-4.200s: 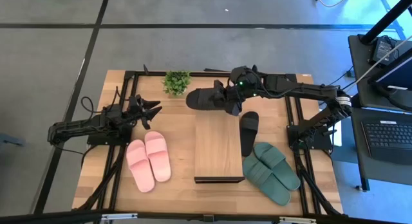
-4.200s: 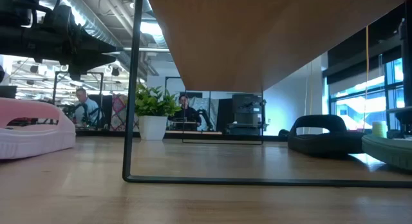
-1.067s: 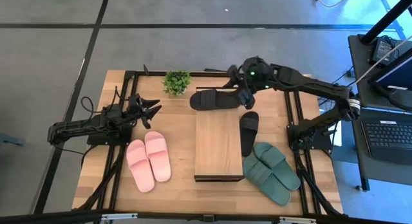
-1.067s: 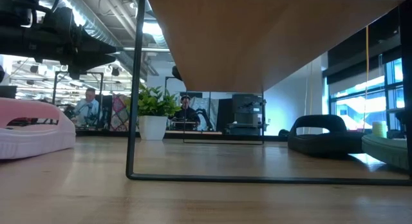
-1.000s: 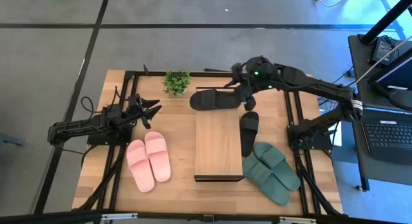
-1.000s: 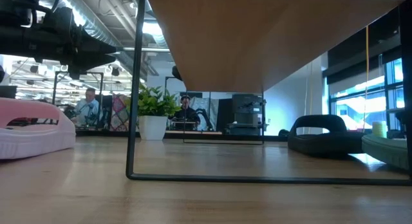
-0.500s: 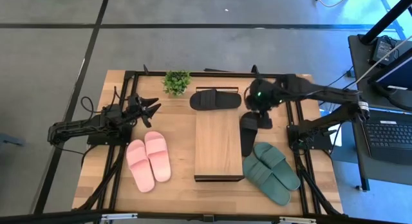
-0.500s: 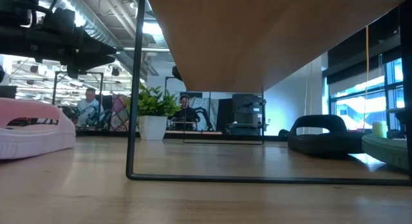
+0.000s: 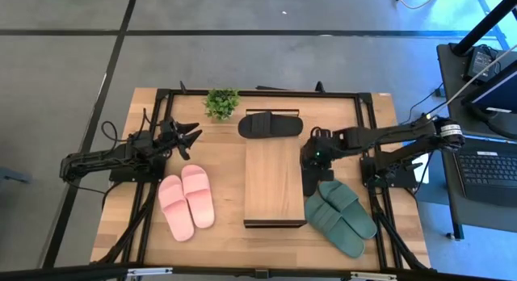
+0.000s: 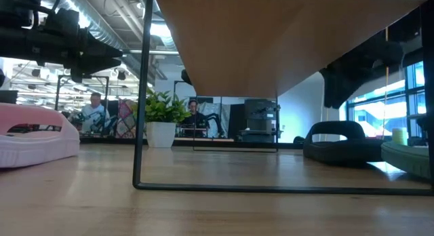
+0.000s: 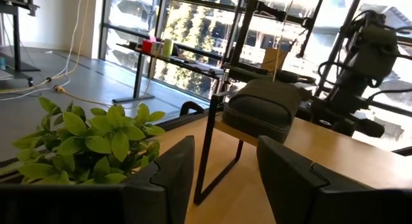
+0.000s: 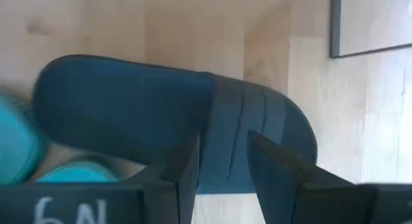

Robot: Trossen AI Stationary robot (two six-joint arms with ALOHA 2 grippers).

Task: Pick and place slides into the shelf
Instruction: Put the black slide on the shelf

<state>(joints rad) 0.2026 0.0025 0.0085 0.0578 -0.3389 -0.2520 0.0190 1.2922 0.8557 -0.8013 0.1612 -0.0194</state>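
One black slide (image 9: 271, 125) lies crosswise on the far end of the shelf (image 9: 275, 184), and shows on the plank top in the left wrist view (image 11: 261, 108). The second black slide (image 9: 313, 172) rests sole-down on the table right of the shelf. My right gripper (image 9: 312, 154) hangs open just above it, fingers on either side of its strap (image 12: 254, 121), apart from it in the low view (image 10: 352, 76). The pink pair (image 9: 187, 200) lies left of the shelf, the green pair (image 9: 339, 216) near right. My left gripper (image 9: 190, 134) waits open above the table's left.
A potted plant (image 9: 221, 103) stands at the far edge, left of the shelf. The table's dark frame rails (image 9: 367, 136) run along both sides. Bare wood shows under the shelf (image 10: 217, 168) and between the shelf and the pink pair. People sit in the room behind.
My right gripper has left the right end of the black slide on the shelf. It swung toward the table's right and near edges, then came down over the second black slide. The second black slide has stayed where it was.
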